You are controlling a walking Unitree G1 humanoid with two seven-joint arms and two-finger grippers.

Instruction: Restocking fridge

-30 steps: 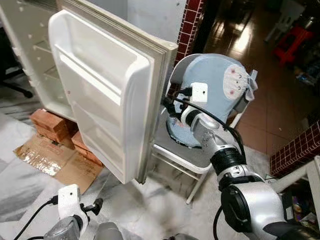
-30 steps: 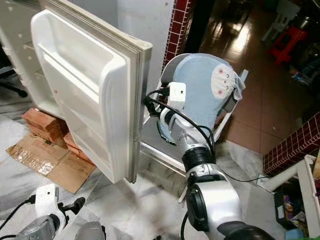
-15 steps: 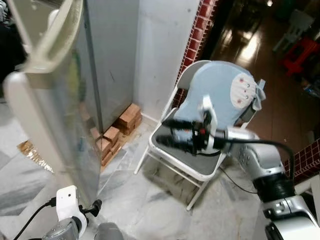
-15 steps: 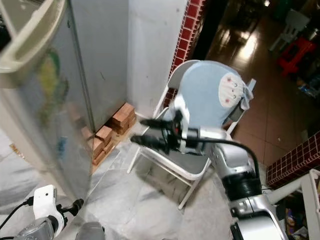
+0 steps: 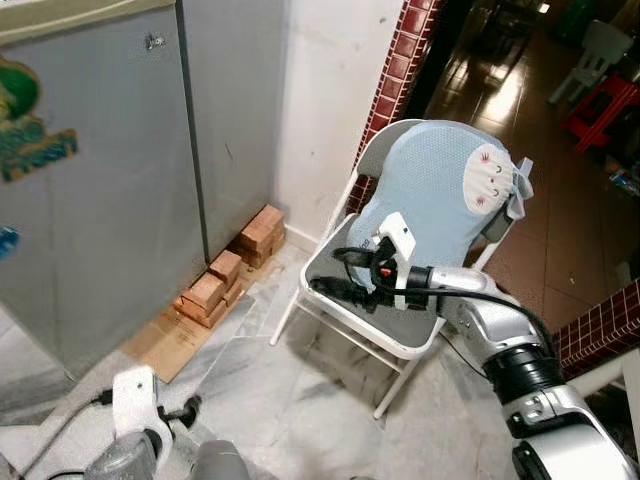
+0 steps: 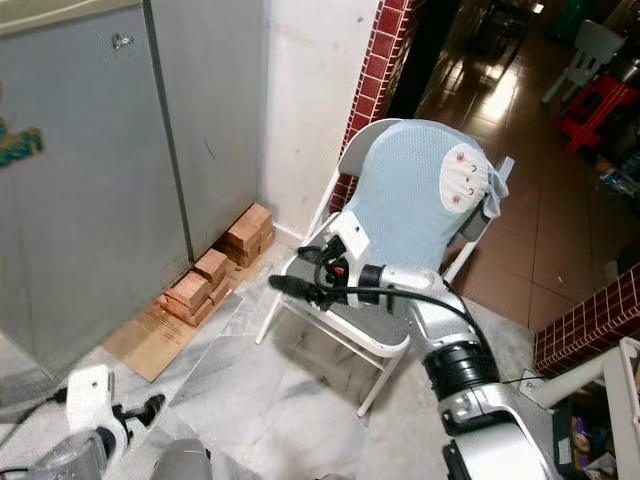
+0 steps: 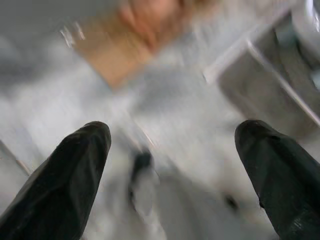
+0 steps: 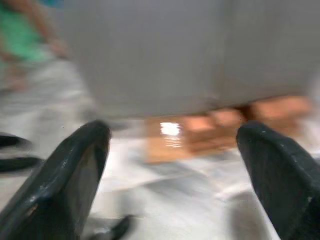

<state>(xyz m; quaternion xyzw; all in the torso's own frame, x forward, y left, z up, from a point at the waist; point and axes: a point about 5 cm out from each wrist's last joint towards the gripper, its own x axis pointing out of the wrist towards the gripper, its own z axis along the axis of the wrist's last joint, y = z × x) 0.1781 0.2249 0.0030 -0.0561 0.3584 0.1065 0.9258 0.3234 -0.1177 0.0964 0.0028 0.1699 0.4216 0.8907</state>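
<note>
The grey fridge (image 5: 90, 200) stands at the left with its door shut; a green sticker shows on the door. My right gripper (image 5: 325, 270) reaches out to the left above the seat of a folding chair, open and empty, well apart from the fridge. The right wrist view is blurred; its two black fingers (image 8: 75, 175) stand wide apart, facing the fridge's grey side and the bricks. My left gripper (image 5: 190, 410) hangs low at the bottom left over the marble floor, open with nothing between its fingers (image 7: 65, 180).
A white folding chair (image 5: 325, 325) with a light blue cover (image 5: 440, 190) stands right of the fridge. Stacked bricks (image 5: 230, 270) and cardboard (image 5: 170, 340) lie at the fridge's foot. A red-tiled pillar (image 5: 395, 70) rises behind. A tiled hallway with a red stool (image 5: 600, 90) opens at the right.
The fridge door has swung from wide open to shut. My right gripper has come off the door and drawn back over the chair seat. The head view has shifted.
</note>
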